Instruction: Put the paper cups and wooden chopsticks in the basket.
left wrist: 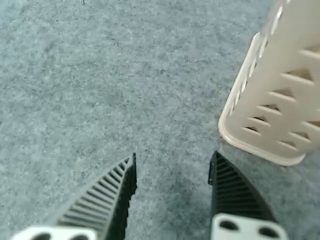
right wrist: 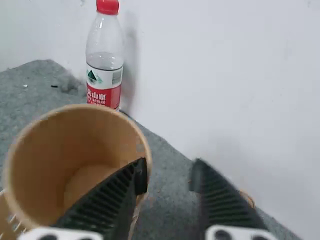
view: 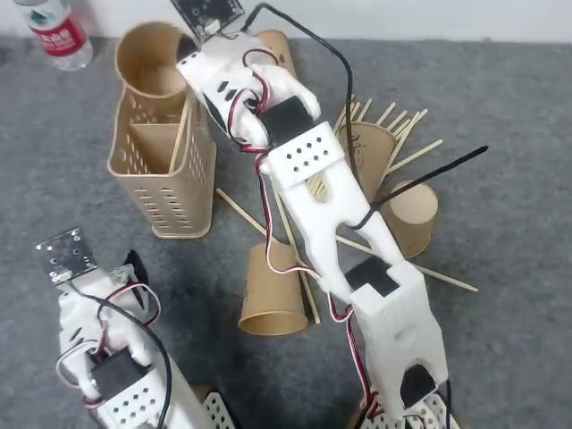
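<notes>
A clear water bottle with a red label (view: 54, 31) stands behind and to the left of the tan plastic basket with slots (view: 161, 192). The left end effector (left wrist: 172, 165) hangs open near the basket, with nothing between its black ridged fingers. The basket stands up on the grey fuzzy worktop (view: 518, 116). A brown paper cup (view: 152, 58) sits upright at the far end of the basket, mouth up, with nothing inside. The right end effector (right wrist: 169, 167) is open right at this cup's rim and grips nothing. To the right of the basket, more brown paper cups rest on the worktop, one (view: 273, 295) near, three (view: 416, 214) farther off. Thin wooden chopsticks (view: 402, 134) lie scattered among them.
</notes>
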Motion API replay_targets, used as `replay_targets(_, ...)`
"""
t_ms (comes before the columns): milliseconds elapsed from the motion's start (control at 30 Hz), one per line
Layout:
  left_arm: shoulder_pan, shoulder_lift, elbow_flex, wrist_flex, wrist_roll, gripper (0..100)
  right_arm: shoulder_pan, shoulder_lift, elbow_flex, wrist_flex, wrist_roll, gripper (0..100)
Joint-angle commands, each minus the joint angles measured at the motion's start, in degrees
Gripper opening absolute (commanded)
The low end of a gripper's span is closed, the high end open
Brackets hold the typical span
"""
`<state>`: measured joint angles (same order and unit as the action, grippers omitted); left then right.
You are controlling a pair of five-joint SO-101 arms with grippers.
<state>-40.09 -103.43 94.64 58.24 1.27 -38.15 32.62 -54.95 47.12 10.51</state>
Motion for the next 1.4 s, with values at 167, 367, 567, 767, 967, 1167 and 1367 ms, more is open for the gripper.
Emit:
replay_targets(167,0.26,-0.97,-0.57,-0.97,-0.7,22,-0.48,-2.77,-5.01,1.27,-0.18,25.1)
replay_targets(367,0.26,-0.97,-0.48,-0.97,-0.79,22,5.14,-7.16,-15.47,10.07,-0.18,24.9)
replay_targets(567,0.35,-0.97,-0.57,-1.05,-0.7,22,13.49,-14.99,-28.66,36.97,-0.18,25.0)
replay_targets(767,0.09,-1.05,-1.54,-1.32,1.85,23,24.66,-16.22,-29.89,56.13,-0.7,24.9)
replay_targets(967,5.01,-0.97,-15.78,5.63,1.32,28,37.32,-17.45,-23.03,55.78,-3.6,24.9)
replay_targets(1167,11.6,1.49,-35.65,7.3,-0.88,27,38.9,-24.31,-11.34,55.96,-3.52,23.7)
replay_targets(1367,12.31,22.59,-52.79,7.82,-1.32,25,38.46,-39.96,4.48,55.6,-3.52,8.0)
